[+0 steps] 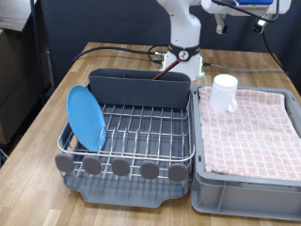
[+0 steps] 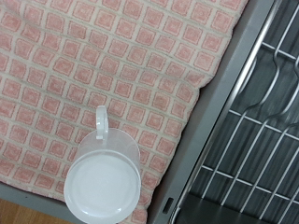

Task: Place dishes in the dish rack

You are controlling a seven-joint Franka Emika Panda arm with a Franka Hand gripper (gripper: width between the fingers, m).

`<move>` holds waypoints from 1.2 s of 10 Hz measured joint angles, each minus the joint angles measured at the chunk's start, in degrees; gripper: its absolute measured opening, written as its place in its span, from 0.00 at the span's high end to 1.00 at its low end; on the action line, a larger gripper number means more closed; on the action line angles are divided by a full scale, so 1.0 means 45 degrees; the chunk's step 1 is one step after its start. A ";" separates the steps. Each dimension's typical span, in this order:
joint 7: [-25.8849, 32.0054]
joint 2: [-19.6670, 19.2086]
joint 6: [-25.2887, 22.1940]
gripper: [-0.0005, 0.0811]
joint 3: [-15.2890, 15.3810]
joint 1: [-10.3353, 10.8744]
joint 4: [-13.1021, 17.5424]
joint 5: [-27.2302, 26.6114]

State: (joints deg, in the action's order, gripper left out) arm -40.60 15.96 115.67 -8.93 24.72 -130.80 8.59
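Observation:
The light-blue plate [image 1: 87, 118] stands on edge in the silver wire dish rack [image 1: 141, 132], at the exterior view's left. The white handled mug [image 1: 223, 91] sits on the pink checked cloth [image 1: 254, 127] in the grey bin, beside the rack. In the wrist view the mug [image 2: 103, 177] shows from straight above, handle pointing across the cloth [image 2: 112, 65]. A thin reddish-brown piece [image 1: 166, 68] that may be the wooden spoon sticks up out of the grey utensil compartment [image 1: 141, 87]. My gripper [image 1: 219, 23] hangs high above the mug and holds nothing. Its fingers do not show in the wrist view.
The grey bin [image 1: 199, 141] stands close against the rack on the exterior view's right; its rim [image 2: 201, 121] and the rack wires [image 2: 262, 121] show in the wrist view. Grey round discs [image 1: 120, 167] line the rack's front. Both stand on a wooden table [image 1: 38, 122].

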 joint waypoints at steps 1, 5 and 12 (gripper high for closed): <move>-0.0008 -0.0001 -0.0020 0.01 0.0025 0.0000 0.0000 -0.0119; 0.0479 -0.0184 -0.0253 0.01 0.0175 0.0158 -0.0256 -0.0876; 0.1141 -0.2120 0.0266 0.01 0.0663 0.0262 -0.0486 -0.0889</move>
State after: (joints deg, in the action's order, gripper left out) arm -35.47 6.42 116.87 -5.95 25.90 -132.99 4.59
